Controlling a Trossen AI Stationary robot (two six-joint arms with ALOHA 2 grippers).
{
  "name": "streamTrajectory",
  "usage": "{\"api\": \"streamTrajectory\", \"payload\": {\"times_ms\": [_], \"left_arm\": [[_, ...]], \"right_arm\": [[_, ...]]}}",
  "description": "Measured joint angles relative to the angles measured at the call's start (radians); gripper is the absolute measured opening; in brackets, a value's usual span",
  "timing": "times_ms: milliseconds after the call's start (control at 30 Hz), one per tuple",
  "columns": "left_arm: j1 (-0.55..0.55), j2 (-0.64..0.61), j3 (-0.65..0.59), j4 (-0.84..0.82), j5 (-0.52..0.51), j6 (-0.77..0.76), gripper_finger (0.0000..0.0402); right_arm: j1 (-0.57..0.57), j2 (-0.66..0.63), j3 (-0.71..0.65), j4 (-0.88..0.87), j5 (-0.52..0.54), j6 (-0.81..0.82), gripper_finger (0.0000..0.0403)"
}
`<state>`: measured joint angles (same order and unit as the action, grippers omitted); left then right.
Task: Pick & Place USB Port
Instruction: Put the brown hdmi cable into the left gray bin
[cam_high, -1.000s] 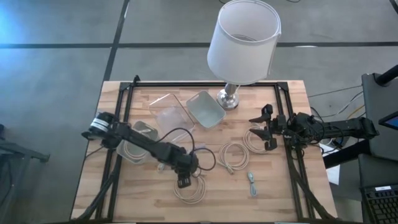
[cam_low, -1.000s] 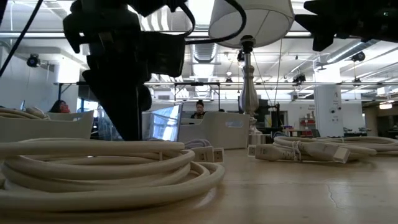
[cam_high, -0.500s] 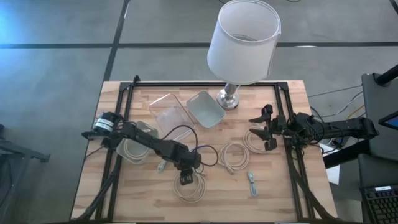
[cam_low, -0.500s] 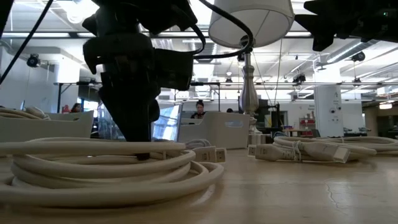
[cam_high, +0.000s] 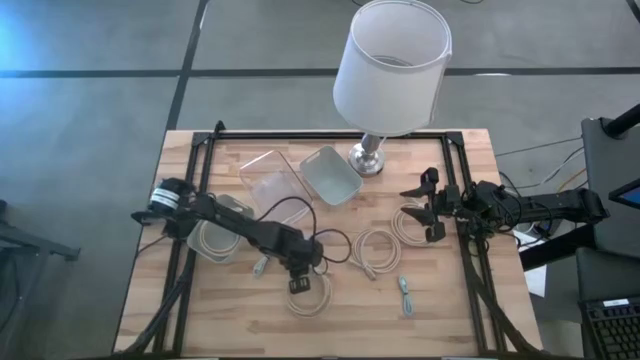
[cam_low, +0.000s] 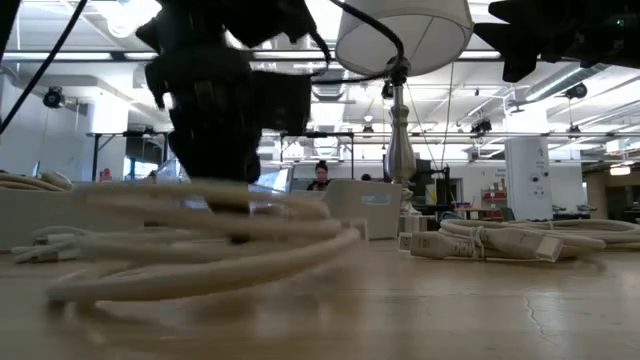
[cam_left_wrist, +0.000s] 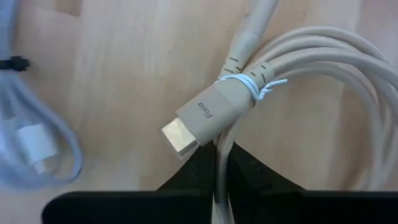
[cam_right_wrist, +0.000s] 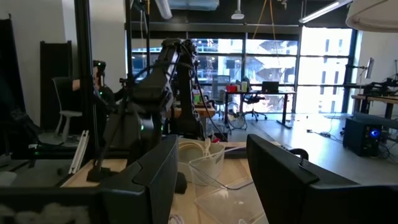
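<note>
**Two grippers over the desk, one clamped on a coiled cable**

Two arms of mine reach in over the wooden desk (cam_high: 450, 300), one from each side edge. The biggest thing here is the lamp (cam_high: 390, 70), its white shade looming over the far edge and its metal base standing near the middle of that edge. Beside the base sit two open containers: a grey tray (cam_high: 330, 176) and a clear plastic bin (cam_high: 270, 180). A third bin (cam_high: 215, 235) near the left edge holds coiled cable, and my left arm passes over it.

My left gripper (cam_high: 300, 284) is down near the middle of the front half of the desk. Its fingers are pinched tight on a strand of the cream coiled cable (cam_high: 308, 296); from my left wrist I see that strand running between my two dark fingers, with the gold-tipped plug (cam_left_wrist: 200, 121) tied against the loops by a thin white twist. In the low view the coil (cam_low: 200, 240) hangs tilted, one side lifted off the wood.

My right gripper (cam_high: 428, 208) hovers near the right edge with fingers partly open and nothing between them, over another cream coil (cam_high: 406, 224). One more coil (cam_high: 375, 250) lies between the two grippers. Smallest is a pale bluish cable (cam_high: 404, 296) toward the front edge, apart from the rest.
</note>
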<state>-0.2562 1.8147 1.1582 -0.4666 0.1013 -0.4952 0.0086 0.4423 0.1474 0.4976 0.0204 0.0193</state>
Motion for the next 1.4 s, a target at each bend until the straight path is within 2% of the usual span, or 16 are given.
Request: {"api": "streamTrajectory", "payload": {"times_ms": [167,333,633,800,933,1067,1400], "left_arm": [[-0.003,-0.097,0.001,-0.091,-0.047,-0.01,0.0018],[-0.01,-0.223,0.001,-0.243,-0.157,-0.066,0.0019],[-0.059,-0.468,0.001,-0.624,-0.396,-0.266,0.0019],[-0.088,-0.561,0.001,-0.805,-0.451,-0.387,0.0019],[-0.098,-0.592,0.001,-0.962,-0.508,-0.493,0.0019],[-0.101,-0.587,0.001,-1.109,-0.514,-0.571,0.0019],[-0.1,-0.578,-0.022,-1.104,-0.55,-0.595,0.0019]], "right_arm": [[0.0,0.0,0.0,0.0,0.0,0.0,0.0187],[0.0,0.0,0.0,0.0,0.0,0.0,0.0187],[0.0,-0.001,0.0,-0.001,0.004,0.0,0.0187],[0.0,-0.001,0.0,-0.002,0.005,0.003,0.0187],[0.0,-0.001,0.0,-0.003,0.005,0.004,0.0187],[0.0,-0.001,0.0,-0.004,0.005,0.005,0.0187],[0.0,0.0,0.0,-0.015,0.005,0.008,0.0187]]}}
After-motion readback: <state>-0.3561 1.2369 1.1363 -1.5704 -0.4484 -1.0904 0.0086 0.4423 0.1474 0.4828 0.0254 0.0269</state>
